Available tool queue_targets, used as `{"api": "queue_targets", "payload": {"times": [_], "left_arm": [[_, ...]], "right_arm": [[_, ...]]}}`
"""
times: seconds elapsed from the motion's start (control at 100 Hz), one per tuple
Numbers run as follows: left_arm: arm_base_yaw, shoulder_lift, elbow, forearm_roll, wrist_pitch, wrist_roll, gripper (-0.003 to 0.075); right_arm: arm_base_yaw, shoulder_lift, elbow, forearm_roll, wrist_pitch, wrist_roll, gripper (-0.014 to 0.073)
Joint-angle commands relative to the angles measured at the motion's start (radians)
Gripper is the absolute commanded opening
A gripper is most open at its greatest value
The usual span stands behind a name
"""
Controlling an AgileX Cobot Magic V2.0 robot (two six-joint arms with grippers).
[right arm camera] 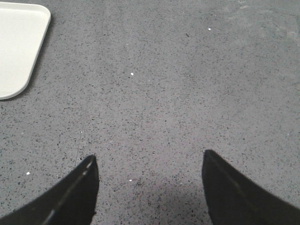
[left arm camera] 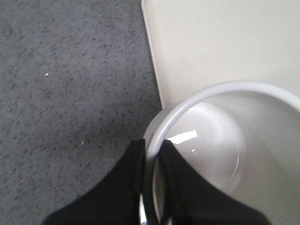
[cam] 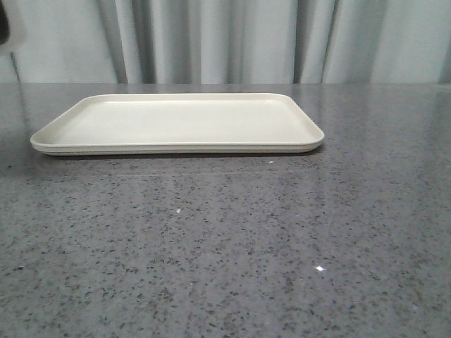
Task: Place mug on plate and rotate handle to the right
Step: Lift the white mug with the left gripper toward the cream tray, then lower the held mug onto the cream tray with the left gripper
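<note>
The cream plate [cam: 176,121] lies on the grey table in the front view, with nothing on it there. In the left wrist view my left gripper [left arm camera: 152,154] is shut on the rim of the white mug [left arm camera: 220,145], one finger inside and one outside the wall. The mug hangs over the edge of the plate [left arm camera: 225,42], partly above the table. Its handle is hidden. My right gripper [right arm camera: 149,161] stands open over bare table, with a corner of the plate [right arm camera: 16,47] off to one side. A blurred part of the mug shows in the top left corner of the front view.
The speckled grey table [cam: 225,246] stretches in front of the plate. A pale curtain [cam: 225,39] hangs behind the table's far edge.
</note>
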Motion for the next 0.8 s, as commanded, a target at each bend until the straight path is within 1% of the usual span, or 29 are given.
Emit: {"api": "queue_targets", "payload": {"times": [0.0, 0.22, 0.29, 0.47, 0.61, 0.79], "left_arm": [[-0.054, 0.052, -0.09, -0.029, -0.043, -0.005, -0.002], [-0.163, 0.255, -0.279, -0.029, -0.058, -0.063, -0.002], [-0.189, 0.314, -0.328, -0.029, -0.058, -0.065, -0.002], [-0.244, 0.445, -0.446, -0.029, -0.053, -0.121, -0.002], [-0.282, 0.522, -0.504, -0.029, -0.053, -0.141, -0.002], [-0.313, 0.588, -0.539, -0.029, -0.061, -0.163, -0.002]], "right_arm": [[0.0, 0.013, -0.033, -0.007, -0.066, 0.0, 0.0478], [0.0, 0.013, -0.033, -0.007, -0.065, 0.0, 0.0478], [0.0, 0.013, -0.033, -0.007, -0.065, 0.0, 0.0478], [0.0, 0.013, -0.033, -0.007, -0.065, 0.0, 0.0478], [0.0, 0.013, -0.033, -0.007, -0.065, 0.0, 0.0478], [0.0, 0.013, -0.033, -0.007, -0.065, 0.0, 0.0478]]}}
